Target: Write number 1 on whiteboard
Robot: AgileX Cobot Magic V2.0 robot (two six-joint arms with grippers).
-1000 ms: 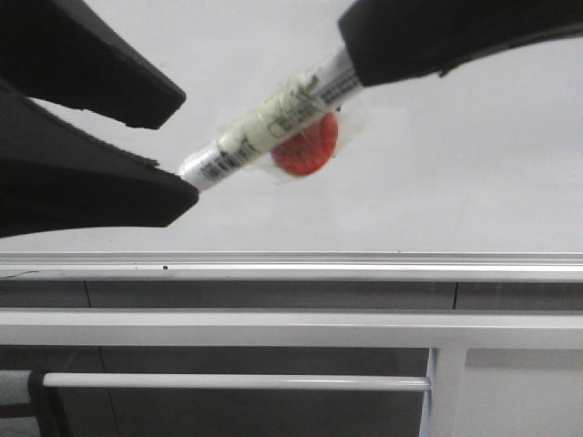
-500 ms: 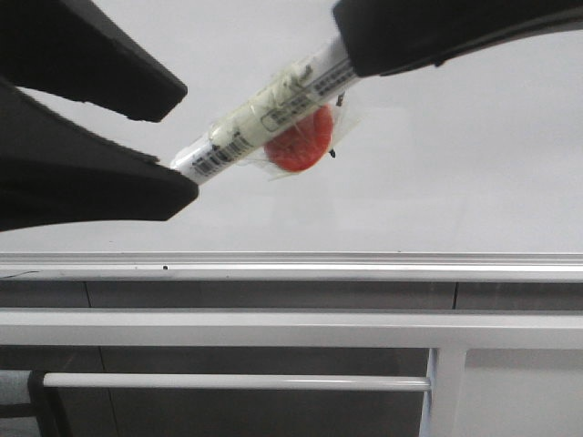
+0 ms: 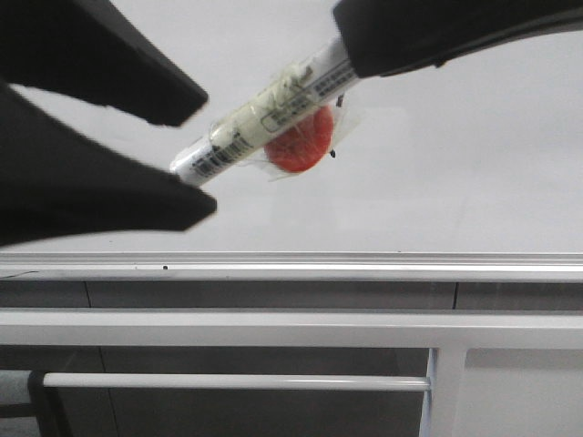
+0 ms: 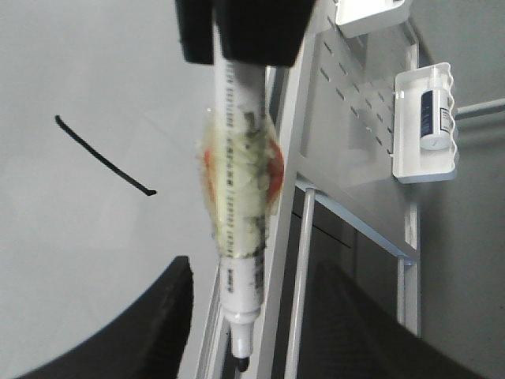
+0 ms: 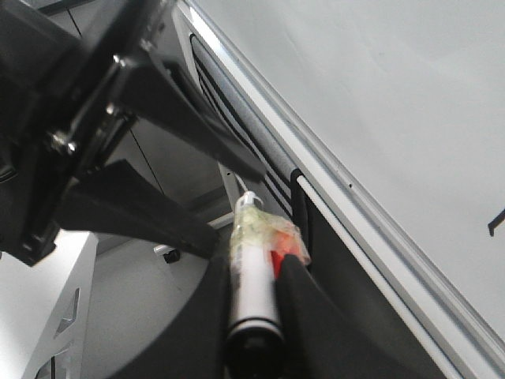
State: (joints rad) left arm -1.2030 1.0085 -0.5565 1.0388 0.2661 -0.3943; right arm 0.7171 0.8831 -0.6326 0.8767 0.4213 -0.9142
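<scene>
Your right gripper (image 3: 364, 55) is clamped on the marker (image 3: 264, 118); your left gripper (image 3: 187, 150) stands spread around its tip. The number 1 (image 4: 102, 158) sits on the whiteboard (image 3: 455, 164), just beside the marker.

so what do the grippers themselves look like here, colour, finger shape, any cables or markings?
Both are plain matte black. The left gripper has broad, flat fingers tapering to blunt wedge tips. The right gripper shows smooth, rounded black fingers; the right wrist view shows the left gripper's black angular linkage with small metal screws. No cables, labels or markings are visible.
</scene>
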